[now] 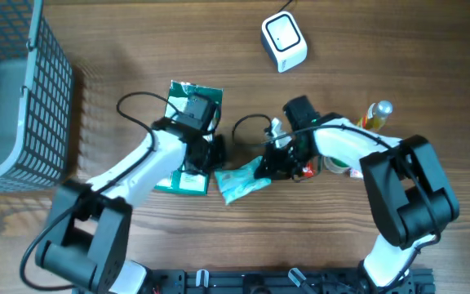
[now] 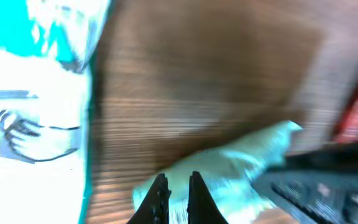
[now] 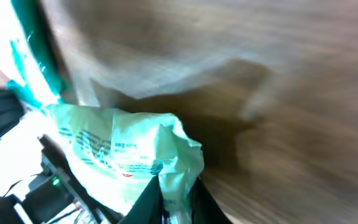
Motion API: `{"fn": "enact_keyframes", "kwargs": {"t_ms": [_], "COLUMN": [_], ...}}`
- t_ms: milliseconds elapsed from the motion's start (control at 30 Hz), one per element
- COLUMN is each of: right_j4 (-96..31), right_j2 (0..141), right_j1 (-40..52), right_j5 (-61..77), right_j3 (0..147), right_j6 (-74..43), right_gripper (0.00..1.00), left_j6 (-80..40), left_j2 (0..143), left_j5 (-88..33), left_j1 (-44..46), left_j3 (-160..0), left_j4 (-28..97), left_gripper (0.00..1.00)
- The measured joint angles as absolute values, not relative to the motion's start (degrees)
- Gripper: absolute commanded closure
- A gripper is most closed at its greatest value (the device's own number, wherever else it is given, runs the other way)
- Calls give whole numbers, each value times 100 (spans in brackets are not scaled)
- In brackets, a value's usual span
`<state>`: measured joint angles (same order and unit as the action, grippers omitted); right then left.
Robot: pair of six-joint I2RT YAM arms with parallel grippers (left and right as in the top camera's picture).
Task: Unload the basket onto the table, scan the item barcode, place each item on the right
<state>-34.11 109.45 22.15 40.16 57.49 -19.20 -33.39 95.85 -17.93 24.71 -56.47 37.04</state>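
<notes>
My right gripper (image 3: 174, 186) clamps the mint pouch (image 3: 123, 152), lower centre, probably to carry it to the scanner (image 1: 284, 42); left gripper (image 2: 178, 180) closed.

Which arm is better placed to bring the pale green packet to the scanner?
Right, probably. The right gripper pinches the pale green packet, and the white scanner sits nearer its side. The left gripper is shut, with no clear grip.

You see a pale mint packet (image 1: 239, 181) with dark printed lines at centre; a green-and-white box (image 1: 188, 91) left of it; a white scanner (image 1: 284, 41) upper centre; a grey grid-mesh basket (image 1: 51, 90) upper left; a brown wood-grain table (image 1: 382, 49).
</notes>
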Motion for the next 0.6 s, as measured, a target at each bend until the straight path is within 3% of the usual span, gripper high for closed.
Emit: {"fn": "enact_keyframes", "kwargs": {"t_ms": [100, 233, 600], "right_j4": [-3450, -3474, -3601], "right_j2": [10884, 10829, 10779], "right_j1": [2147, 2154, 2154], "right_j5": [3695, 3594, 3551], "right_j3": [5808, 5852, 5909], "right_j6": [-1892, -1863, -1942], "right_gripper": [64, 49, 44], "left_j6": [-3336, -3336, -3334], "left_j2": [9465, 9472, 10158], "left_j5": [-2139, -2147, -2091], "left_j1": [2464, 2655, 2947], "left_j3": [-5730, -5730, -5763], "left_j4": [3715, 3833, 3854], "left_gripper": [96, 96, 96]}}
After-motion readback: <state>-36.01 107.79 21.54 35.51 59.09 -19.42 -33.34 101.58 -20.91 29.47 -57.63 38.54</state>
